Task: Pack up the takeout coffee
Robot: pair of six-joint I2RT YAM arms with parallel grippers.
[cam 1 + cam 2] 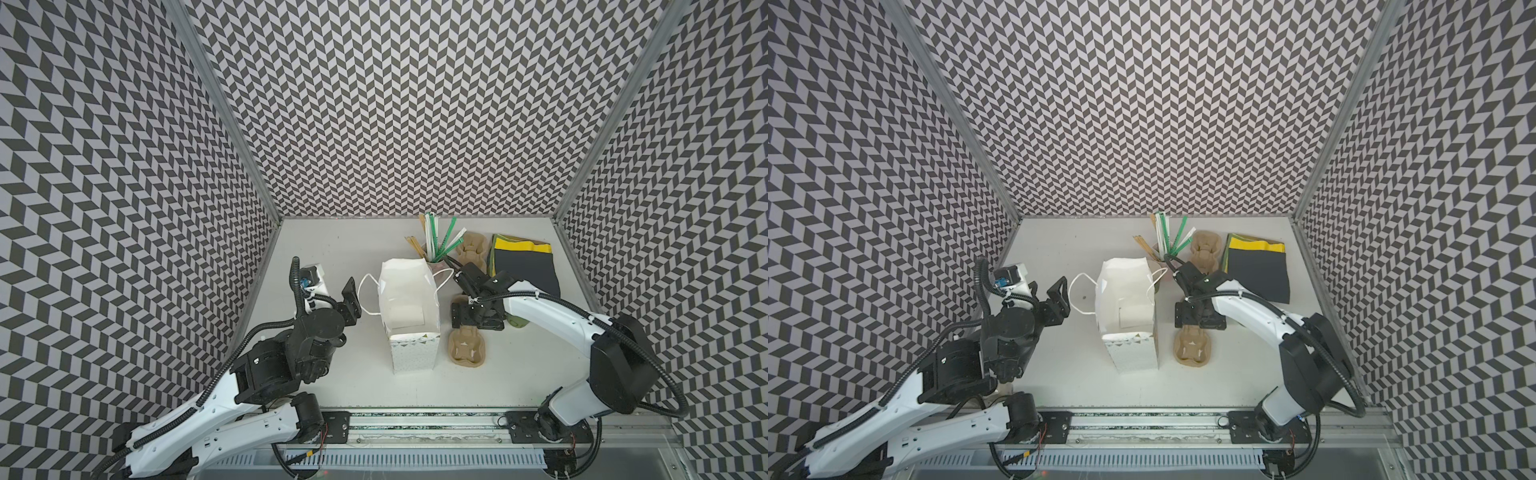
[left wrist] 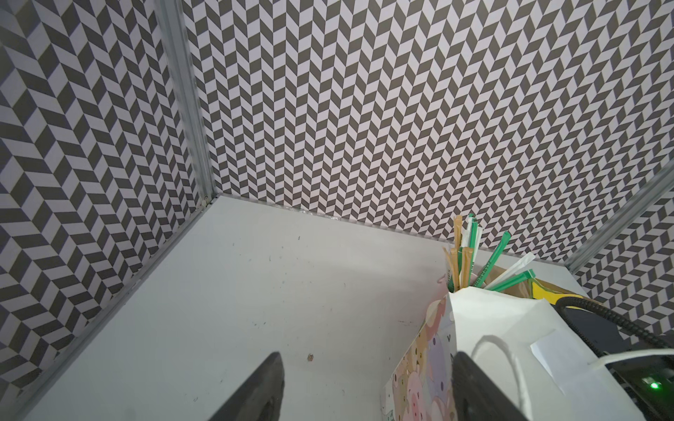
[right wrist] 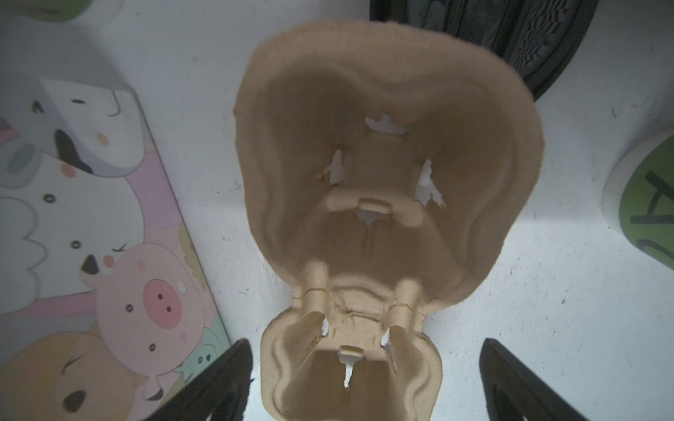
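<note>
Only part of the takeout coffee cup (image 3: 649, 204) shows: green side, dark mark, cream edge, on the table beside my right gripper (image 3: 364, 340). In a top view a green sliver of the cup (image 1: 517, 330) peeks out under the right arm. A black lid (image 3: 510, 32) lies on the table apart from it. The right gripper (image 1: 473, 322) (image 1: 1198, 322) hangs open over a brown pulp cup carrier (image 3: 386, 145) (image 1: 467, 349), holding nothing. The left gripper (image 1: 353, 301) (image 1: 1064, 301) (image 2: 366, 355) is open beside the left handle of the open white paper bag (image 1: 413, 353) (image 1: 1133, 353).
A cup of straws (image 1: 436, 245) (image 2: 470, 255) stands behind the bag. A second carrier (image 1: 471, 249) and folded dark and yellow cloths (image 1: 525, 266) lie at the back right. Another green object (image 3: 54, 5) shows beyond the bag's cartoon-printed wall (image 3: 91, 218). Patterned walls enclose the table.
</note>
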